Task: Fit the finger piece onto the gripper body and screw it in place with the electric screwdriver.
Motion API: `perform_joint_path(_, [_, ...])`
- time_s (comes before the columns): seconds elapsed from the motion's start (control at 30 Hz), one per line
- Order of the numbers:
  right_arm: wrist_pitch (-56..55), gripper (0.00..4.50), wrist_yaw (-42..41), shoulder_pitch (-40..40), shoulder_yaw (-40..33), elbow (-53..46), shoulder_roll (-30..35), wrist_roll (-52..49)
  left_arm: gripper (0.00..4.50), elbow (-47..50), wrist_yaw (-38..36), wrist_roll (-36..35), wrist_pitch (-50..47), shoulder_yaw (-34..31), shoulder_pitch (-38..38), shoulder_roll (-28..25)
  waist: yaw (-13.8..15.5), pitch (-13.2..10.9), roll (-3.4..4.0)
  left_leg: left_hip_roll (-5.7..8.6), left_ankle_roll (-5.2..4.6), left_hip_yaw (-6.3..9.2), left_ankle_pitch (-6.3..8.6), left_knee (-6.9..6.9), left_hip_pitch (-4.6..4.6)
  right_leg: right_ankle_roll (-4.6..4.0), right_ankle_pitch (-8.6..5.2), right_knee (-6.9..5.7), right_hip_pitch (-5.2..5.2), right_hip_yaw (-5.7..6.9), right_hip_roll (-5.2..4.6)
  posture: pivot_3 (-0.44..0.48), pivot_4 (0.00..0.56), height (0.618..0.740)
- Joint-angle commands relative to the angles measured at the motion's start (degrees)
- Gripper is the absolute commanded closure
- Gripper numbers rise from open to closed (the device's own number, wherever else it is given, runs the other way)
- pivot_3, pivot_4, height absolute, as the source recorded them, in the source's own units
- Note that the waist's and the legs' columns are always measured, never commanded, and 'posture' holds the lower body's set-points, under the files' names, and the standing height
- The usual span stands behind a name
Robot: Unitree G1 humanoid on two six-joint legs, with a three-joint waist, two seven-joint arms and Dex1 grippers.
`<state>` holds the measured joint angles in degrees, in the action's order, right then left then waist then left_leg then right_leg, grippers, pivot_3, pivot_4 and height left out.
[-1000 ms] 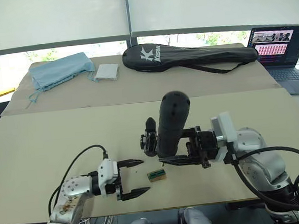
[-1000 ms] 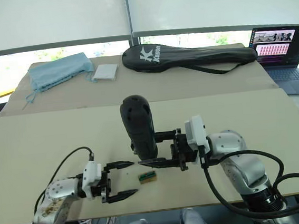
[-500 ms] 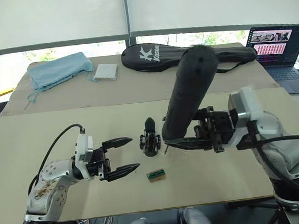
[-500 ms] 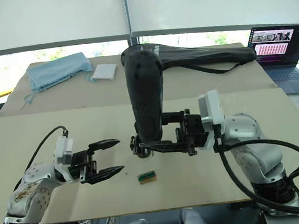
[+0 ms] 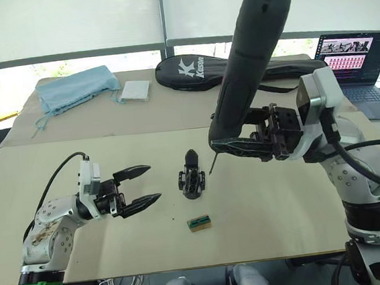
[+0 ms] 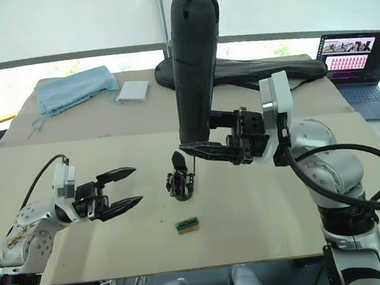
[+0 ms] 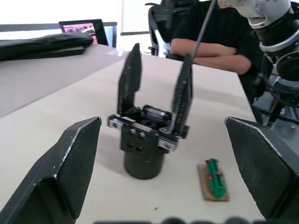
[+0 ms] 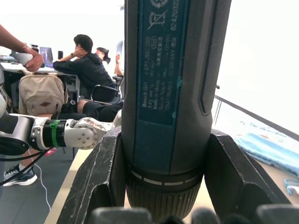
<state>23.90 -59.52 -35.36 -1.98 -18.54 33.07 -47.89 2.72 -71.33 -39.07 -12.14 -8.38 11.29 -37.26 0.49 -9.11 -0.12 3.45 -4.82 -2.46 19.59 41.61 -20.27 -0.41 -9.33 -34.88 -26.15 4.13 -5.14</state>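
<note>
The right claw [image 5: 244, 144] is closed tight around the electric screwdriver [image 5: 247, 69], whose thin metal tip hangs just at 2 o'clock of the gripper body [image 5: 191, 180] in the middle of the worktop [image 5: 284, 214]. The left claw [image 5: 135, 187] is wide open and holds nothing, at 9 o'clock of the gripper body. The tip could slide off the screw and knock the little body over, since nothing holds it down. The screwdriver label reads "Bosch GO". The black bag [image 5: 237, 70] says "Kason".

Left end effector [image 5: 140, 186] agape, right end effector [image 5: 225, 146] clamped.
</note>
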Motion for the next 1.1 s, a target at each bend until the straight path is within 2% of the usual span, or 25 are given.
perform_joint_path(0.03, [-0.66,2.58,-0.70,-3.60,-1.47,0.82,-0.62,-0.32,0.00,0.05,0.01,0.23,1.07,-1.76,1.39,-0.14,-0.13,0.00,0.00,0.00,0.00,0.00,0.00,0.00,0.00,0.00,0.00,0.01,0.00,0.01,0.01,0.000,0.150,0.740])
perform_joint_path(0.43, [0.20,2.58,1.46,-8.92,3.01,6.35,-7.54,3.71,0.00,-0.28,1.13,3.22,0.41,1.08,3.20,1.35,-0.75,-0.01,0.02,-0.01,0.12,0.00,-0.06,-0.02,0.01,-0.01,0.00,-0.04,-0.01,0.15,0.06,0.000,0.150,0.740])
perform_joint_path(0.73, [3.15,2.58,3.07,-10.21,5.75,7.37,-11.50,5.22,0.00,-1.26,-0.96,5.89,1.56,3.38,2.69,2.01,-1.29,-0.03,0.05,0.00,0.21,0.00,-0.11,-0.03,0.01,-0.02,-0.01,-0.04,0.00,0.47,0.10,0.000,0.150,0.740])
perform_joint_path(1.1, [0.47,2.58,1.15,-9.44,7.81,10.05,-14.67,9.92,0.00,-5.21,-3.23,8.24,5.36,4.05,2.06,3.06,-1.40,-0.03,0.06,-0.02,0.34,0.00,-0.18,-0.12,0.04,-0.08,-0.05,-0.05,-0.01,0.50,0.38,0.000,0.150,0.740])
